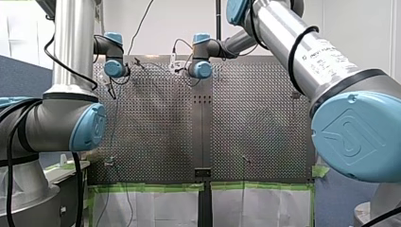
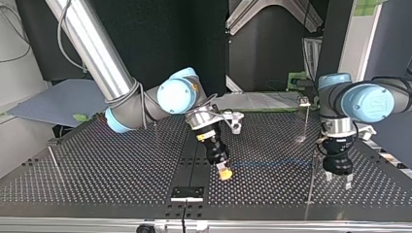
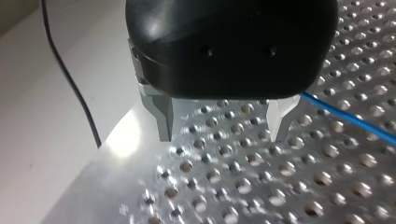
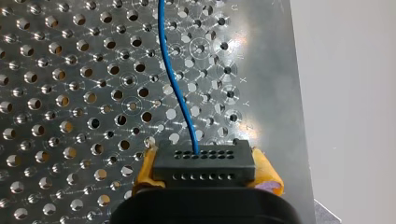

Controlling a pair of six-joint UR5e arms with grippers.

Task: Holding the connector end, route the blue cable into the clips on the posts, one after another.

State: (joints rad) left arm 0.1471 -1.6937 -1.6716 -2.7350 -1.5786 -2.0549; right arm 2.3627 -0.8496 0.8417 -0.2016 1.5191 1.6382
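Observation:
The black connector (image 4: 204, 165) sits between the yellow pads (image 4: 145, 170) of my right gripper (image 4: 204, 173), which is shut on it. From the connector the blue cable (image 4: 173, 79) runs ahead over the perforated plate. In the top view my right gripper (image 2: 224, 171) hangs low near the table's middle, and the cable (image 2: 272, 164) shows faintly toward a thin post (image 2: 311, 177). My left gripper (image 2: 338, 178) stands just beside that post. Its metal fingers (image 3: 163, 119) are open with nothing between them, and the cable (image 3: 348, 117) passes beside one finger.
A taller post with a clip (image 2: 304, 101) stands behind my left arm. Two more thin posts (image 2: 53, 156) (image 2: 155, 128) rise at the top view's left. A black bracket (image 2: 187, 192) sits at the near edge of the perforated table (image 2: 121, 170).

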